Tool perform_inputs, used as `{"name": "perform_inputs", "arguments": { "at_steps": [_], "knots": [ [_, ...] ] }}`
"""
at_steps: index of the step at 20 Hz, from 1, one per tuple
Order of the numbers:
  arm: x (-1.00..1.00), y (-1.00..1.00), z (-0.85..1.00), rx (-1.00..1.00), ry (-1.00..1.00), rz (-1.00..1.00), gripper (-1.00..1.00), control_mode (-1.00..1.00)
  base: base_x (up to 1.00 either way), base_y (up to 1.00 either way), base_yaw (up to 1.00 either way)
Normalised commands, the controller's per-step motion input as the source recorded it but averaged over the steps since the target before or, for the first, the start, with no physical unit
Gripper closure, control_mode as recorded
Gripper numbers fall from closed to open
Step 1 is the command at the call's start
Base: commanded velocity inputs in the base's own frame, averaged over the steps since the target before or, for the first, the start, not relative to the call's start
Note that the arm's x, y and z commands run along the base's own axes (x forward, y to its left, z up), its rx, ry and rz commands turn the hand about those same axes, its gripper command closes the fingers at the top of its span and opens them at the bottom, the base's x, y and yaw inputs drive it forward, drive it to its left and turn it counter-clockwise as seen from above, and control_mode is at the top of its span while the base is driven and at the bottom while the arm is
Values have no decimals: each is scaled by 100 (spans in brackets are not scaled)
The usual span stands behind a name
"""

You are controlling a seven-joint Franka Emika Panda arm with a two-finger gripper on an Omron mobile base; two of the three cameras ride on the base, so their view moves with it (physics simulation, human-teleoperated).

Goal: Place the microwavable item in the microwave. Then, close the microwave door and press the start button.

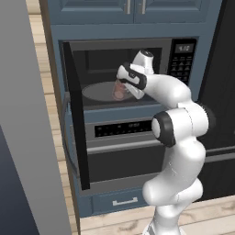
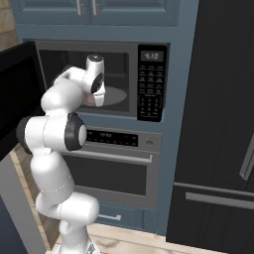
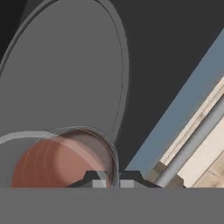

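Clear glass, reddish-brown inside: the tumbler (image 3: 65, 162) sits pinched by its rim in my gripper (image 3: 113, 180), jaws closed tight on it. I'm holding it inside the microwave (image 1: 183, 55), over the turntable (image 3: 65, 65); touching or just above, I can't tell. The door (image 1: 75, 119) stands swung wide open.

Blue-grey cabinet column (image 2: 176, 149) fills the middle of the room. Upper cupboard doors (image 1: 133, 9) with small silver pulls at top. Built-in oven (image 2: 116, 168) with horizontal bar handle (image 2: 111, 157) and dark control strip sits low in the column. Blue drawer (image 1: 124, 202) with a silver pull beneath it. Tall black fridge (image 2: 218, 129) to the right, silver handles. Light wood plank floor (image 1: 211, 218). Wood-plank wall (image 1: 46, 69) left of the cabinets. Flat grey panel (image 1: 23, 114) close in on the left.
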Motion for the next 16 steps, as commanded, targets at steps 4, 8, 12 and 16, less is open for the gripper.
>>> {"name": "perform_inputs", "arguments": {
  "at_steps": [4, 8, 12, 16],
  "knots": [
    [60, 2, -7, -1, 5, 0, 100, -100, 0, 0, 0],
    [47, 8, -6, -1, 1, 0, 100, -100, 0, 0, 0],
    [31, 4, -8, 0, 0, 0, 100, -100, 0, 0, 0],
    [14, 1, -14, 0, 0, -1, -100, -100, 0, 0, 0]
  ]
}}
